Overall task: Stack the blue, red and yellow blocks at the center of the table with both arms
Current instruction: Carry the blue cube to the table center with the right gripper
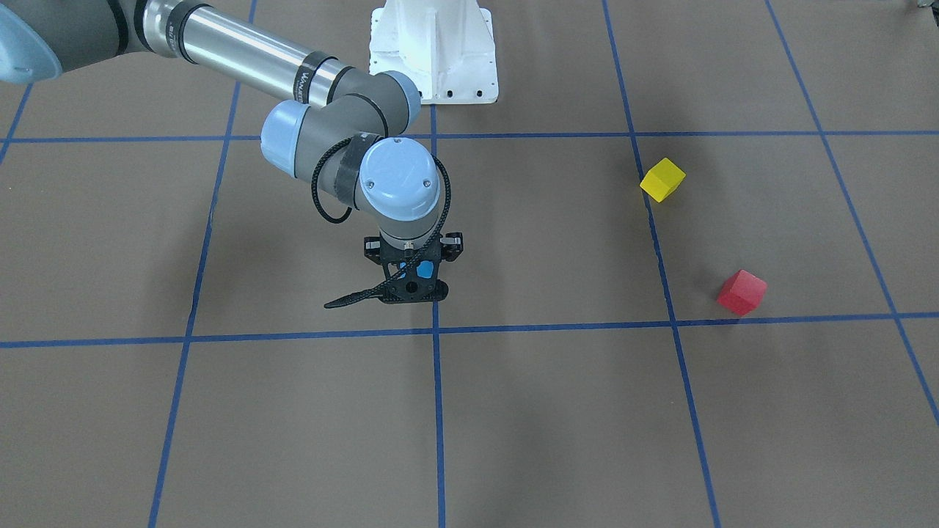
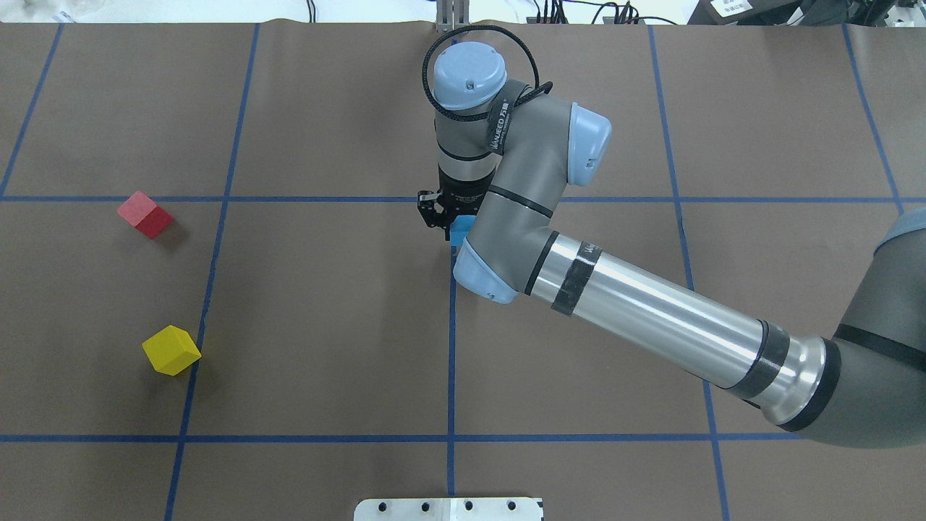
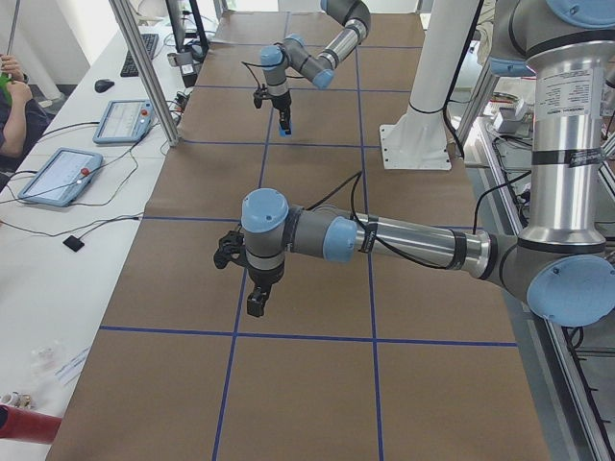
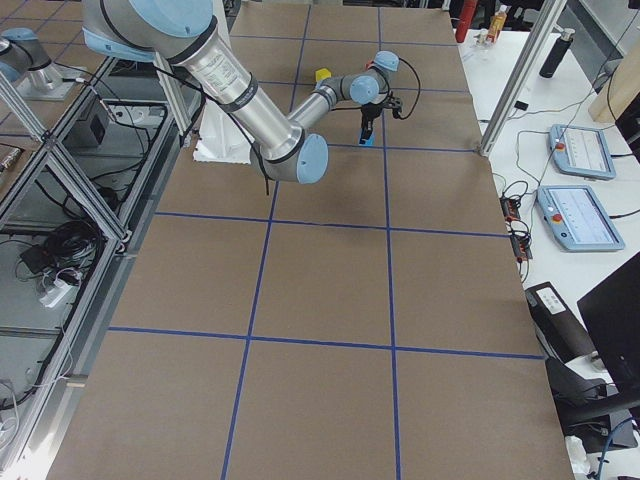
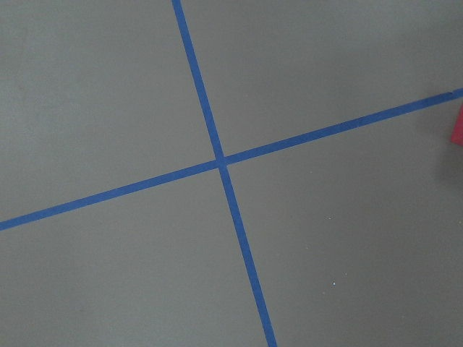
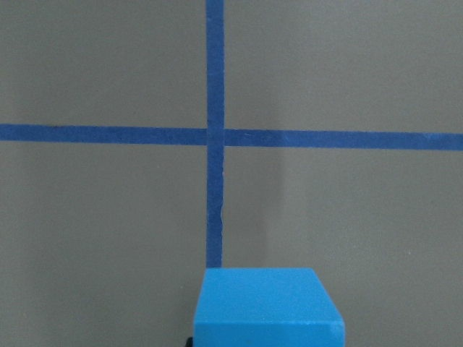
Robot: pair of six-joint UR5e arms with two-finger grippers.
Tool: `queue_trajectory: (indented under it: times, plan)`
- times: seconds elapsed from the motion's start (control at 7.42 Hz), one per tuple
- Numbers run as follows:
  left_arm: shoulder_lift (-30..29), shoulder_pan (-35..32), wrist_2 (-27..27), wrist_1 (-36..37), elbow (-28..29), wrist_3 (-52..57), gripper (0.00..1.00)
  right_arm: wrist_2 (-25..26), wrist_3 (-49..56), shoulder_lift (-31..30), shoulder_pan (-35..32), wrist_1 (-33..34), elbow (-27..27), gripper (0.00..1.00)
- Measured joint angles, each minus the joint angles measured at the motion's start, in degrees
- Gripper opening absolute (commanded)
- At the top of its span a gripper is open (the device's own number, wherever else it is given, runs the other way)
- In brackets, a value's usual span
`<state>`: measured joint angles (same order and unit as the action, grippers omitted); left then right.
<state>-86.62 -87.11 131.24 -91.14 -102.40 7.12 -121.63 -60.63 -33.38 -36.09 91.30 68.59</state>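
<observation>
My right gripper [image 1: 411, 287] is shut on the blue block [image 1: 423, 270] and holds it low over the table, just on the robot's side of the central tape cross. The block fills the bottom of the right wrist view [image 6: 268, 307] and shows under the wrist in the overhead view [image 2: 460, 230]. The yellow block [image 2: 171, 350] and the red block [image 2: 145, 215] lie apart on the robot's left half. My left gripper [image 3: 255, 303] shows only in the exterior left view, hanging over the table; I cannot tell if it is open. A red sliver [image 5: 458, 123] sits at the left wrist view's edge.
The table is brown paper with a blue tape grid [image 2: 451, 362]. The white robot mount [image 1: 433, 51] stands at the robot's edge. Aluminium posts [image 3: 144, 67] and operator tablets [image 3: 60, 175] line the far side of the table.
</observation>
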Motion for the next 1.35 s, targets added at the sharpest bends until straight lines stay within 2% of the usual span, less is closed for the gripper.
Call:
queue_trajectory:
  times: [0.27,0.4,0.54,0.67,1.35]
  plan:
    - [-0.07,0.0,-0.04,0.0,0.0,0.0,1.0,0.14,-1.2,1.17,0.64,-0.9,-2.11,0.02]
    - [-0.06,0.0,-0.07,0.0,0.0,0.02,1.0,0.15,-1.34,1.29,0.82,-1.12,-2.43,0.45]
    - [-0.07,0.01,-0.09,0.0,0.03,0.06,1.0,0.18,-1.39,1.28,0.98,-1.57,-2.78,0.81]
    - [-0.07,0.03,-0.1,0.0,0.09,0.08,1.0,0.55,-1.43,1.15,1.27,-2.67,-3.36,0.96]
    - [-0.27,0.12,-0.11,0.02,0.1,0.09,1.0,2.08,-4.24,1.15,1.99,-4.82,-3.76,0.99]
